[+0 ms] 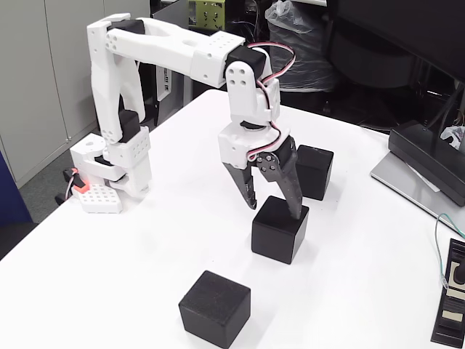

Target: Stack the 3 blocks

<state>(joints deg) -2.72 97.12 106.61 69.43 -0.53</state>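
Fixed view shows a white table (145, 240) that carries everything, with the white arm (174, 47) reaching from its base at the left out over the middle. Three matte black cubes lie apart on the tabletop, none stacked yet: the near cube (215, 308) by the bottom edge, the middle cube (280, 229) under the arm, and the far cube (314, 171) just behind the arm's wrist. The gripper (275, 209) hangs over the middle cube with its jaws spread, one dark finger down at the cube's top right edge and the other off to the left above it; whether the lower tip touches the surface is hard to tell from this angle. The cubes look rigid and probably light, like foam or printed plastic, with a dull finish that should give grip rather than slip; the rounded edges argue for closing on two opposite flat faces, centred, so the block does not twist. The jaw opening looks only just wide enough for a cube. At the right edge a grey laptop-like device (421, 171) and cables sit well clear. Near the arm's base lies a white perforated brick (99, 198) with an orange part, also out of the way. The middle cube stands closest to the working path.
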